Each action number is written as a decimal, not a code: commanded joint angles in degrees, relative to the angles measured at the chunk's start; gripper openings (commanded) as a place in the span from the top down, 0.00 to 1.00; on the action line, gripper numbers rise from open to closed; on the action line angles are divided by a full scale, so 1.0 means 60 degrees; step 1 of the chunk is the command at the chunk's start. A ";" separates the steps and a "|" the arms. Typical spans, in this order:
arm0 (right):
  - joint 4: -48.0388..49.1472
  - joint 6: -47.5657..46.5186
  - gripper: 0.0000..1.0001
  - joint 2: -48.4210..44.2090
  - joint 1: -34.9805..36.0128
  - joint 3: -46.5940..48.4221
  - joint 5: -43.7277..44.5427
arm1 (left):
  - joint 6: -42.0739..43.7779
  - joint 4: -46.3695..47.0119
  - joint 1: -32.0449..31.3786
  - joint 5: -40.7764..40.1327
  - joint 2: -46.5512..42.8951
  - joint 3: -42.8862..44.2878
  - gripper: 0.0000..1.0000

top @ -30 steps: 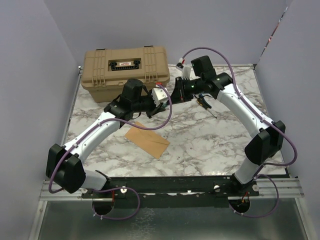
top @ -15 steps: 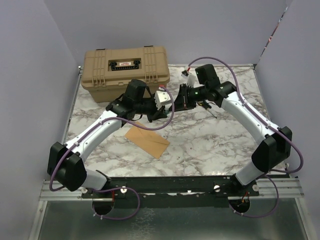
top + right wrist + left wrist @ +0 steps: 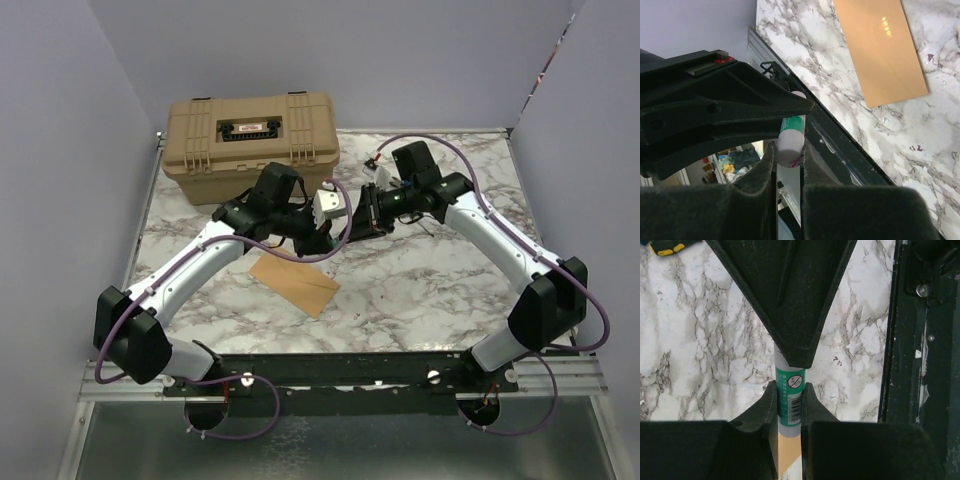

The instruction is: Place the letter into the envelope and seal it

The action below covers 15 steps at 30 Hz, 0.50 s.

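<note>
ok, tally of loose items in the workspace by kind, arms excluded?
case: 1
envelope: 1
glue stick: 1, held between left gripper and right gripper
yellow-black item, mostly out of frame: 1
Total: more than 4, as other hand tools lie partly hidden at the back right of the table. No separate letter visible.

Glue stick (image 3: 789,405) betw. the two grippers: green label w/ white print, black-on-white barcode, pale grey tube. The end nearest right gripper (image 3: 789,152) is white. Right gripper and left gripper (image 3: 789,390) both matte black. Arms (image 3: 190,270): white shells, black joints, purple cables (image 3: 335,235). Table (image 3: 430,270) under the tools: white marble w/ grey veins. Rail (image 3: 340,365) at arm bases: black. Envelope (image 3: 295,283) below left gripper: plain orange-brown, no print. Case (image 3: 250,125) beyond left gripper: tan, black panel w/ small white-red mark on lid. Walls (image 3: 400,50): pale lavender-grey.
</note>
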 commanded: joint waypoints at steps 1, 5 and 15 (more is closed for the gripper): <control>-0.0439 0.0530 1.00 0.0499 0.1380 -0.0196 -0.2496 | -0.0167 0.7219 -0.0700 0.1743 -0.0329 0.1224 1.00; -0.1375 -0.0080 1.00 0.0612 0.0983 0.0974 -0.0997 | -0.0121 0.7083 -0.0676 0.0644 -0.1049 0.0151 1.00; -0.0637 0.0208 0.31 -0.0023 0.0218 0.2545 0.1013 | -0.2082 0.7135 -0.0662 -0.2178 -0.2714 -0.3000 1.00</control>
